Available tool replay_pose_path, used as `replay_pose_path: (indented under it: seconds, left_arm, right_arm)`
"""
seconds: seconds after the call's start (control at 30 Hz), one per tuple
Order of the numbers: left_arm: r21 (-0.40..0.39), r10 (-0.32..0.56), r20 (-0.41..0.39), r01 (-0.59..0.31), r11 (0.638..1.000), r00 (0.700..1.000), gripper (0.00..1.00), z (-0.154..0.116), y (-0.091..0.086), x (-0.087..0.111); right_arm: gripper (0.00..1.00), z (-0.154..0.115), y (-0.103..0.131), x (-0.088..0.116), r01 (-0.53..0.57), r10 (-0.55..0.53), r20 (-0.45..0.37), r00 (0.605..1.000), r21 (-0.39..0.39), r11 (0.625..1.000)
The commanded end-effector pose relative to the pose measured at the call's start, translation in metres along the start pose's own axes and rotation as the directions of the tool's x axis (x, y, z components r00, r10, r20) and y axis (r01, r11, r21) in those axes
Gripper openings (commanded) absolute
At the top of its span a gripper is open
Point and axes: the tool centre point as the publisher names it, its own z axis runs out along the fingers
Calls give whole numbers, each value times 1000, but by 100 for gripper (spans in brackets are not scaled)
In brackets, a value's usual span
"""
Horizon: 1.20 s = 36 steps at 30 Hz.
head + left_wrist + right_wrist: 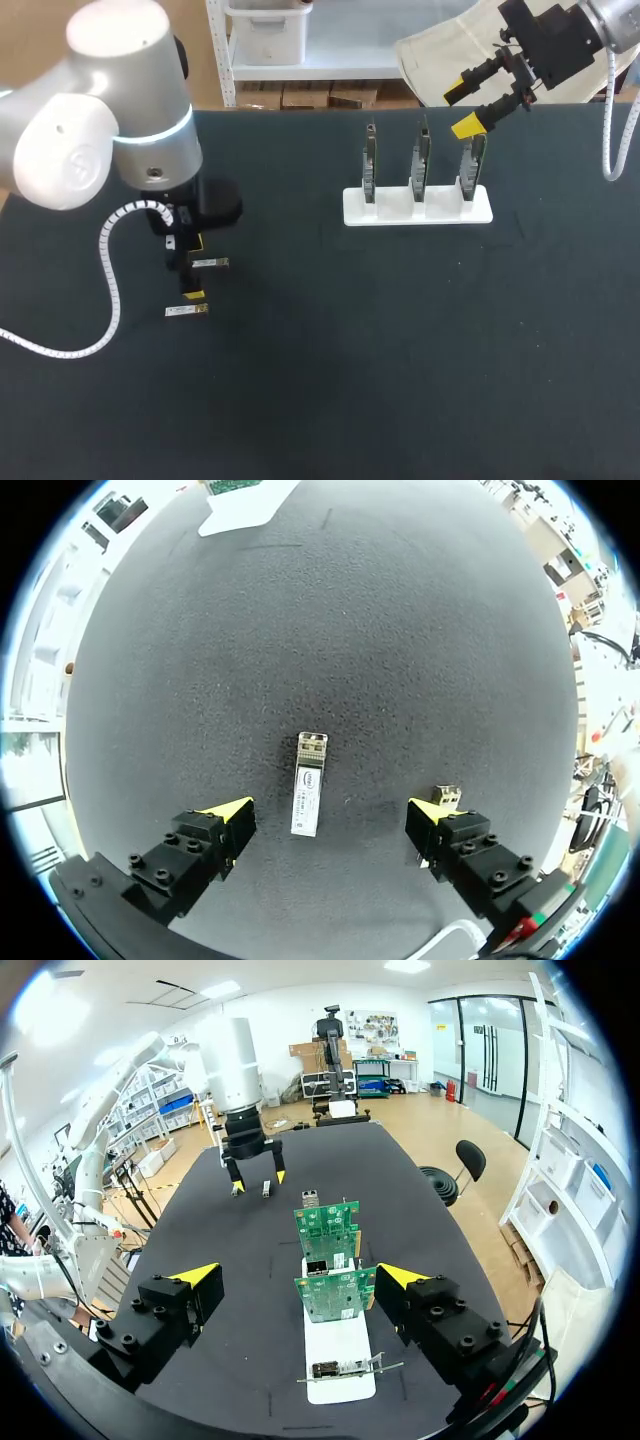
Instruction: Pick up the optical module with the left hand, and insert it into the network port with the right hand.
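Since the optical module (308,798) lies flat on the desk (400,630), well apart from the card stand (417,207), the left gripper (330,818) hangs over it, fingers spread to straddle it; the right gripper (298,1278) hovers above the stand, fingers also open.

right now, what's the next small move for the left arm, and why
Probably close the left gripper's jaws on the optical module. The jaws stand open, and the module lies flat between them, not yet gripped, so they seem lined up already. A second module sits close by one finger, so I'd close the jaws without shifting sideways.
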Motion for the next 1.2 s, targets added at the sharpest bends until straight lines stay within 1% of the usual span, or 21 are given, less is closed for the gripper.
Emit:
replay_pose_path:
  seconds: [0.03, 0.63, 0.67, 0.7, 0.77, 0.8, 0.83, 1.2]
  left_arm:
    - [7, -2, -2, 2, 1000, 1000, 100, 0, 3, -1]
    - [17, -6, -1, 6, 1000, 1000, 100, 2, 2, -1]
    - [19, -8, -2, 8, 1000, 1000, 73, 2, 1, -1]
    - [21, -12, -3, 12, 1000, 1000, 54, 2, 1, -1]
    - [25, -23, 1, 23, 999, 1000, 35, 3, 1, 1]
    - [25, -25, 1, 25, 999, 1000, 19, 4, 1, 2]
    - [26, -27, 1, 27, 999, 1000, 0, 4, 1, 3]
    - [35, -38, -4, 38, 999, 999, 0, 5, -4, 5]
  right_arm:
    - [100, 0, 1, 0, 1, -1, 0, 1000, 4, 1000]
    - [100, 0, 1, 0, 1, -1, 0, 1000, 4, 1000]
    - [100, 0, 1, 0, 1, -1, 0, 1000, 4, 1000]
    - [100, 0, 1, 0, 1, -1, 0, 1000, 4, 1000]
    - [100, 0, 1, 0, 1, -1, 0, 1000, 4, 1000]
    - [100, 0, 1, 0, 1, -1, 0, 1000, 4, 1000]
    - [100, 0, 1, 0, 1, -1, 0, 1000, 4, 1000]
    - [100, 0, 1, 0, 1, -1, 0, 1000, 4, 1000]
